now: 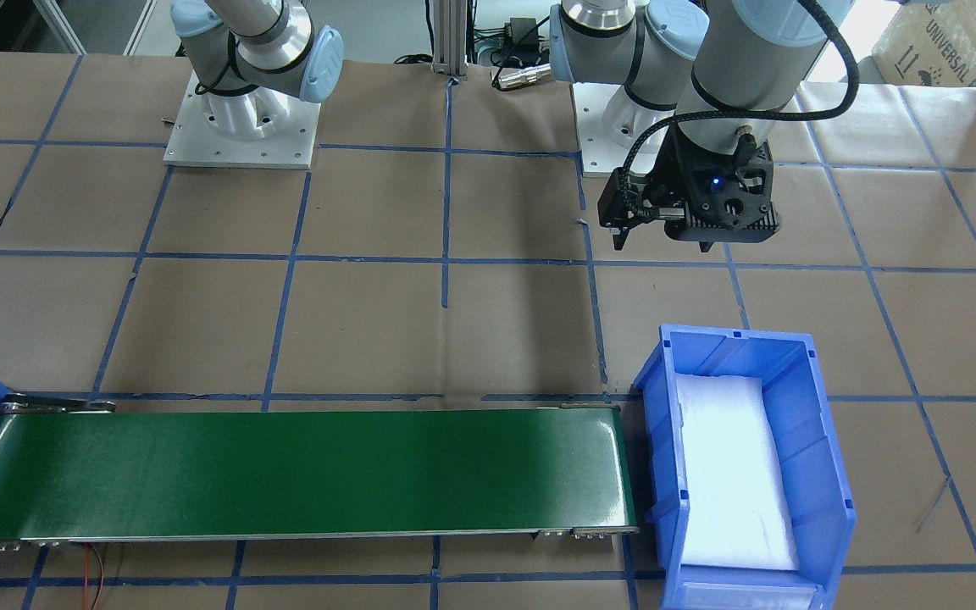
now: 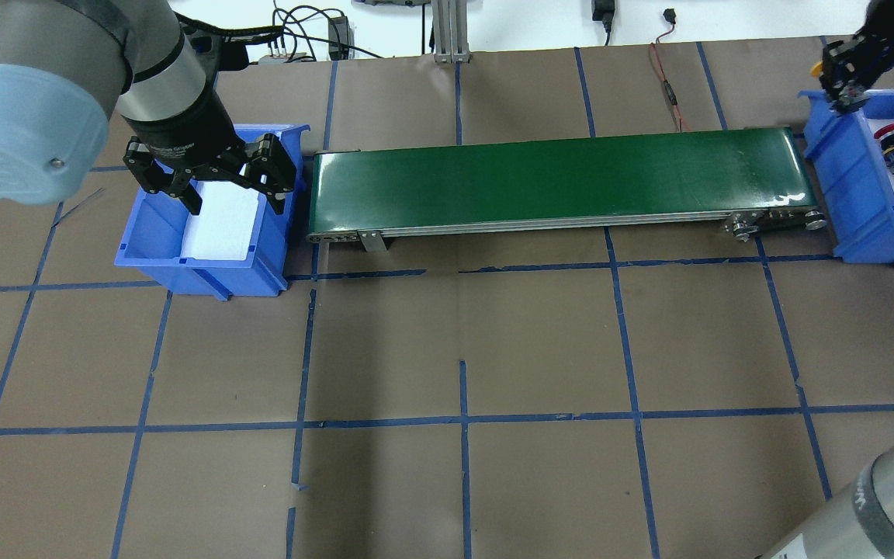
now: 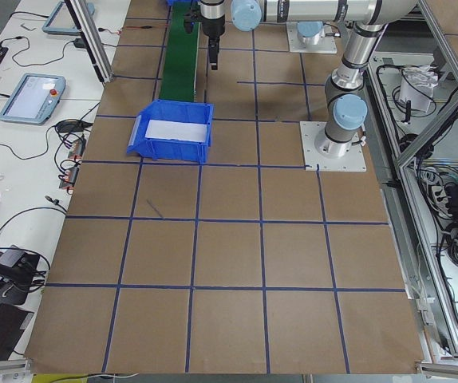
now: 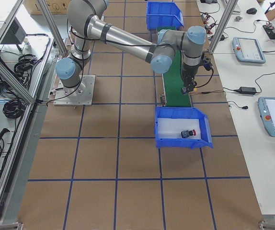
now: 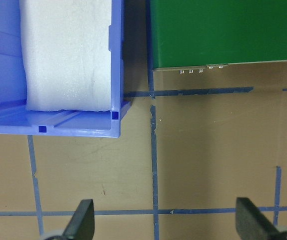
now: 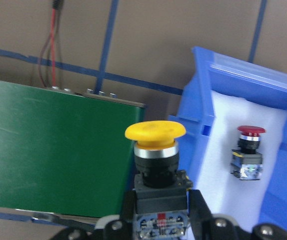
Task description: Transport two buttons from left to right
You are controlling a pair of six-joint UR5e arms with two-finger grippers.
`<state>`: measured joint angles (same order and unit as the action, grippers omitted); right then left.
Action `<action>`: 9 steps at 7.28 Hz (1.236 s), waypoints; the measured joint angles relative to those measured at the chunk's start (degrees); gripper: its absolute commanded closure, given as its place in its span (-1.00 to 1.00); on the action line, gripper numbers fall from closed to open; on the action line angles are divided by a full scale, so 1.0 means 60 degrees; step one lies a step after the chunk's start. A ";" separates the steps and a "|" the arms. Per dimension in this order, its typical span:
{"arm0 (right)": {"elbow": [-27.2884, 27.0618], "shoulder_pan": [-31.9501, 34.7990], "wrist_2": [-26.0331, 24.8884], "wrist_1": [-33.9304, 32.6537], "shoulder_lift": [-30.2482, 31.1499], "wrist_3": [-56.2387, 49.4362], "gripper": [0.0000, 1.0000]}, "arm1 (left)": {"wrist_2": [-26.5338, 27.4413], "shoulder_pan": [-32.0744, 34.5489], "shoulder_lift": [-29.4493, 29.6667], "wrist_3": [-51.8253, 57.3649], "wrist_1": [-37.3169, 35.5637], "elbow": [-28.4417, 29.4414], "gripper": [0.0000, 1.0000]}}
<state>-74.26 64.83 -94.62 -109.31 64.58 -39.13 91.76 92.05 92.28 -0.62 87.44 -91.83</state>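
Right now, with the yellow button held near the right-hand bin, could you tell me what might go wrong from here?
1. The right gripper holds the yellow button by its body, seemingly over the end of the green belt and the rim of the blue bin, not the foam; releasing now might drop it outside.
2. The red button already lies on the foam; a careless drop could strike it.
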 measured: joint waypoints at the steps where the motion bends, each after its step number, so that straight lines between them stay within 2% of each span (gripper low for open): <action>1: 0.0081 -0.0600 0.0060 -0.0045 -0.0084 -0.0849 0.68 | 0.0000 -0.0002 0.0000 0.0000 0.0001 -0.0002 -1.00; 3: 0.0094 -0.1257 0.0097 -0.0375 -0.0565 -0.1740 0.68 | 0.0000 0.0001 0.0000 0.0000 0.0002 0.0007 -1.00; 7: 0.0075 -0.1597 0.0196 -0.0681 -0.1579 -0.1821 0.65 | 0.0000 -0.0005 0.0000 0.0000 0.0001 0.0008 -1.00; 8: 0.0073 -0.1600 0.0199 -0.0708 -0.1769 -0.1770 0.63 | 0.0000 -0.0005 0.0001 0.0000 0.0002 0.0009 -1.00; 9: 0.0073 -0.1604 0.0199 -0.0748 -0.1900 -0.1709 0.45 | 0.0000 -0.0006 0.0001 0.0000 0.0002 0.0010 -1.00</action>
<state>-73.82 55.21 -93.43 -113.80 53.18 -49.38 91.76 92.02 92.29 -0.61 87.45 -91.77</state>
